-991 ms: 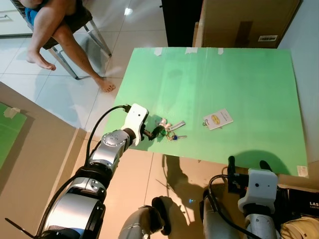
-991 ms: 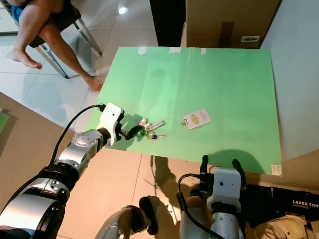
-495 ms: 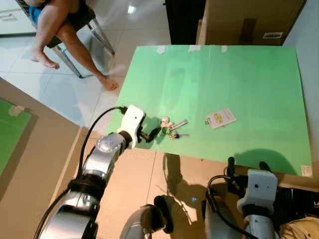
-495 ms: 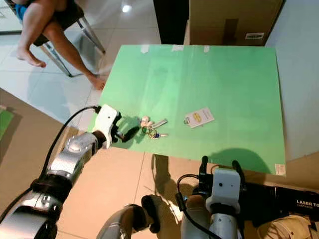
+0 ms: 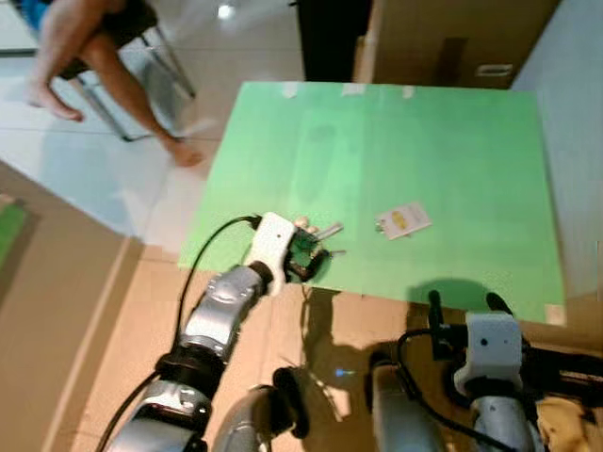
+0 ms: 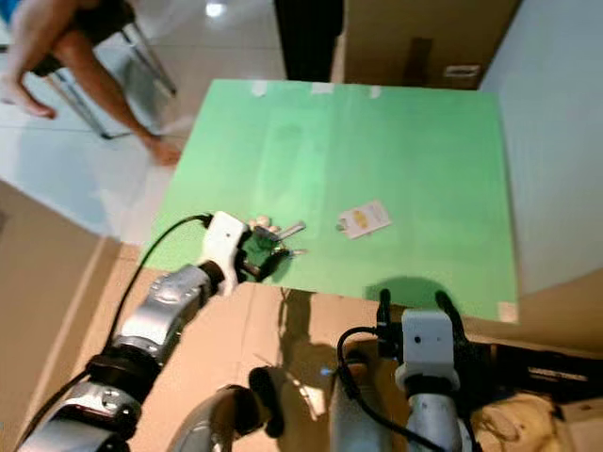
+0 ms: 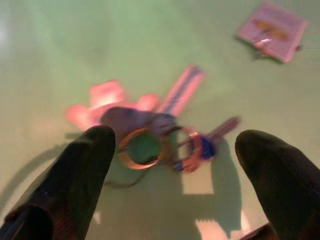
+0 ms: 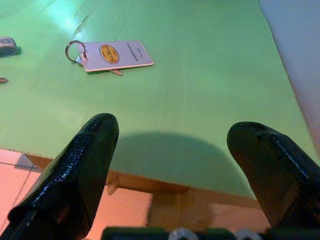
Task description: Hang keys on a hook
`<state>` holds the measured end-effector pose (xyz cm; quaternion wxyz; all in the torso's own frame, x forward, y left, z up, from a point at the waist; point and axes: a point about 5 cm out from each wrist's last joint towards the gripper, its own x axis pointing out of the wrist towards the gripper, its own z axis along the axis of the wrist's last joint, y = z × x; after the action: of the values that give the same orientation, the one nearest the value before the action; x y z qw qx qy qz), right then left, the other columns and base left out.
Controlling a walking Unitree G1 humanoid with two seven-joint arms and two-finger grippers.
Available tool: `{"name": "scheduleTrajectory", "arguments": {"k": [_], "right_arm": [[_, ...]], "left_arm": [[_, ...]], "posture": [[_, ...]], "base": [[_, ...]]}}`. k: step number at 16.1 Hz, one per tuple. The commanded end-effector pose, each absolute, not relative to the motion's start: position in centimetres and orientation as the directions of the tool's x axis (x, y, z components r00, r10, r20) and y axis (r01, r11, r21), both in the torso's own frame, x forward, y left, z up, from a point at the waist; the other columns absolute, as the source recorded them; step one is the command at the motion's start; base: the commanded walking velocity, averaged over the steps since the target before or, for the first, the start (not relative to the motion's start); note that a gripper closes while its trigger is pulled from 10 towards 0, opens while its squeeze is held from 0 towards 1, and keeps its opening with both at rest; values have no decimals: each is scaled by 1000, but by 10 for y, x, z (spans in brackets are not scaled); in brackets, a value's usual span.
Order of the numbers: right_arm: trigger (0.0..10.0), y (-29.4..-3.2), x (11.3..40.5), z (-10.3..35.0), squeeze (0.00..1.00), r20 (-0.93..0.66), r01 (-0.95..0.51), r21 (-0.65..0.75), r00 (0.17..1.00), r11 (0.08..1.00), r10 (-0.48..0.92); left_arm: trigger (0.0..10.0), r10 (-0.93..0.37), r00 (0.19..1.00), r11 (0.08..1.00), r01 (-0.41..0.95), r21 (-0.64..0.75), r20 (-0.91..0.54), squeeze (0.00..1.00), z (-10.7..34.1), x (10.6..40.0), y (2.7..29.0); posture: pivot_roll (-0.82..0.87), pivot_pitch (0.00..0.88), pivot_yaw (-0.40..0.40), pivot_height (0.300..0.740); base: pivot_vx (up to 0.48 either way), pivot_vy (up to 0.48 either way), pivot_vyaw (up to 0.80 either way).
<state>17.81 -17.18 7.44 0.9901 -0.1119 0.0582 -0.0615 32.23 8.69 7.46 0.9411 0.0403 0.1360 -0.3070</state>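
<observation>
Blurred keys (image 7: 160, 135) lie between the left gripper (image 7: 175, 165)'s 2 wide-spread fingers.

keys (image 7: 165, 125): shiny metal | table (image 5: 452, 141): matt green | floor (image 5: 113, 188): glossy tile

green table (image 5: 452, 151) | on it: keys (image 5: 316, 243) near front-left edge; white tag card (image 5: 403, 219) mid-front

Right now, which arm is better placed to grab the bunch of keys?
The left. Its gripper is open right at the keys near the mat's front edge; the right gripper hangs back off the green mat.
</observation>
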Motion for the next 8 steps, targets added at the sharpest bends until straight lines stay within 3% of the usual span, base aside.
{"name": "scheduleTrajectory", "arguments": {"k": [1, 8], "right_arm": [[10000, -171, 175, 73, 0, -124, 94, -230, 984, 969, -125], [10000, -174, 179, 74, 0, -134, 63, -238, 986, 969, -97]], "left_arm": [[10000, -548, 775, 821, 571, -23, -315, 0, 63, 316, 91], [10000, -533, 792, 814, 576, 76, -299, 0, 55, 310, 84]], "posture": [[-416, 271, 120, 740], [-402, 266, 99, 740]], "base": [[0, 0, 0], [0, 0, 0]]}}
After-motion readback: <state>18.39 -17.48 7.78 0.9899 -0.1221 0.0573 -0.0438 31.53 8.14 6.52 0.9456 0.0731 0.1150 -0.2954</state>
